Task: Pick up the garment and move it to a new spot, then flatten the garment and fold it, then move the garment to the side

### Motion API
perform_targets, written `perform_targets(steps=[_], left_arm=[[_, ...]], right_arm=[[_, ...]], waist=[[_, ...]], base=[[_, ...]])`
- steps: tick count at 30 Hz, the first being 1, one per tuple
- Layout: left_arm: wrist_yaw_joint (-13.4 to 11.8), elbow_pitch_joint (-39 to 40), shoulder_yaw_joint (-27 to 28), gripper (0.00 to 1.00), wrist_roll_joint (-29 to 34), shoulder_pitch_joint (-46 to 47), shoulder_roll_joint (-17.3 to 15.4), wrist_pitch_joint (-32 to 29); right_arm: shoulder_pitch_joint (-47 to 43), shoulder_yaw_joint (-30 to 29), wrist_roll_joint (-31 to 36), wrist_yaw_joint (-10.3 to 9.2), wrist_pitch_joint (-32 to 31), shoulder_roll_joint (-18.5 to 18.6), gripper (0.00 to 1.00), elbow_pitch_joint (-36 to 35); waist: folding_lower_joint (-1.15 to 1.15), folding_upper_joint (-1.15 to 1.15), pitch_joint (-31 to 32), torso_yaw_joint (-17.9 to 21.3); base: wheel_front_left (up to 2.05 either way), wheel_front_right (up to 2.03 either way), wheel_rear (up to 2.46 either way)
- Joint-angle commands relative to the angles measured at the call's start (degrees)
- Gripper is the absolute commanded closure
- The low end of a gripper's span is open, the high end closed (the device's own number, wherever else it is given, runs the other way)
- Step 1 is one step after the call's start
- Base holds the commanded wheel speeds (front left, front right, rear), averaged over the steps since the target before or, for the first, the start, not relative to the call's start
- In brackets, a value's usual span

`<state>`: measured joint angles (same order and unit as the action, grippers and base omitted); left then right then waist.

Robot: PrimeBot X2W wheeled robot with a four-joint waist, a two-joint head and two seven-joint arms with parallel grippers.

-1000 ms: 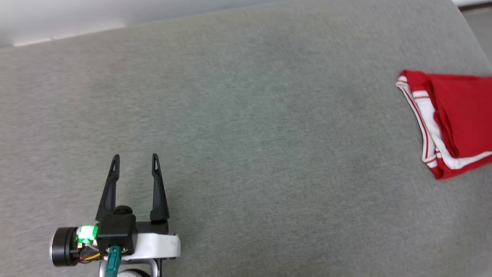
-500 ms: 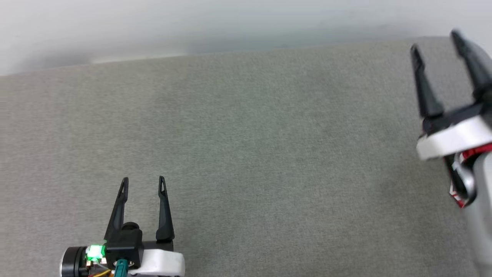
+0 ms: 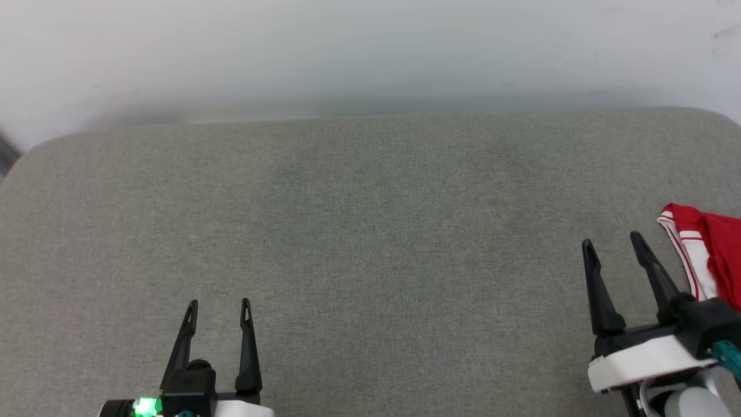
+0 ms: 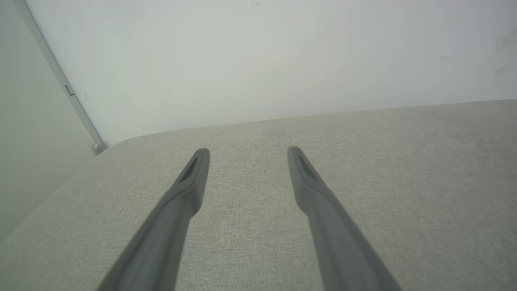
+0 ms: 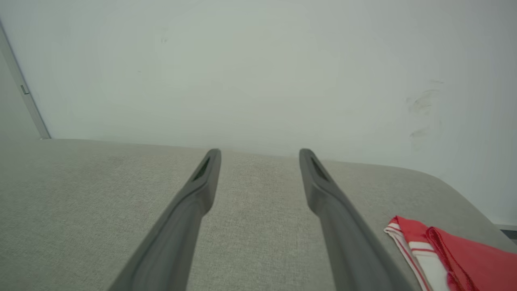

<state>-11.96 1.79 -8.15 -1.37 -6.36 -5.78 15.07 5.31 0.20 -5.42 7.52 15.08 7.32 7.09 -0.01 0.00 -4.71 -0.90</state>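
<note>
The right gripper has dropped beside the red shirt, apparently folded; it and the left gripper stand spread, empty.

bright even diffuse light, faint soft shadows, no glare, wrist views slightly hazy

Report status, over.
Left gripper open, empty. Right gripper open, empty. Garment folded on grey cushion, right of right gripper, not held. Nothing in the way.
</note>
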Motion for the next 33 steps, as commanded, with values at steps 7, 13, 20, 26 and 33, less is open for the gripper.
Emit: perform_targets(steps=[7, 13, 20, 26, 33], left_arm=[[1.4, -0.4, 1.1, 0.00, -0.8, -2.6, 0.4, 0.1], [3.0, -0.8, 1.8, 0.00, -1.1, -4.3, 0.7, 0.1], [4.0, -0.9, 2.3, 0.00, -0.8, -5.0, 1.1, 0.1], [4.5, -0.9, 3.0, 0.00, -0.4, -5.2, 1.5, 0.1], [4.5, -3.6, 2.8, 1.00, -2.3, -5.1, 1.3, -0.2]], right_arm=[[-8.4, -0.9, -0.3, -0.06, 0.1, -3.3, 0.00, -3.7], [-12.7, -0.6, -0.7, -0.06, 0.1, -4.3, 0.00, -5.8], [-15.2, -1.5, -1.6, -0.06, 0.1, -4.6, 0.00, -6.5], [-16.1, -1.7, -2.8, -0.06, 0.1, -4.6, 0.00, -6.3], [-16.1, -1.3, -4.0, -0.01, -0.5, -4.3, 1.00, -3.4]], waist=[[0.01, 0.00, 2.6, -0.3], [0.01, 0.00, 4.3, -0.7], [0.01, 0.00, 5.0, -1.2], [0.01, 0.00, 5.3, -1.2], [0.01, 0.00, 5.3, -1.2]], base=[[0.00, 0.00, 0.00], [0.00, 0.00, 0.00], [0.00, 0.00, 0.00], [0.00, 0.00, 0.00], [0.00, 0.00, 0.00]])
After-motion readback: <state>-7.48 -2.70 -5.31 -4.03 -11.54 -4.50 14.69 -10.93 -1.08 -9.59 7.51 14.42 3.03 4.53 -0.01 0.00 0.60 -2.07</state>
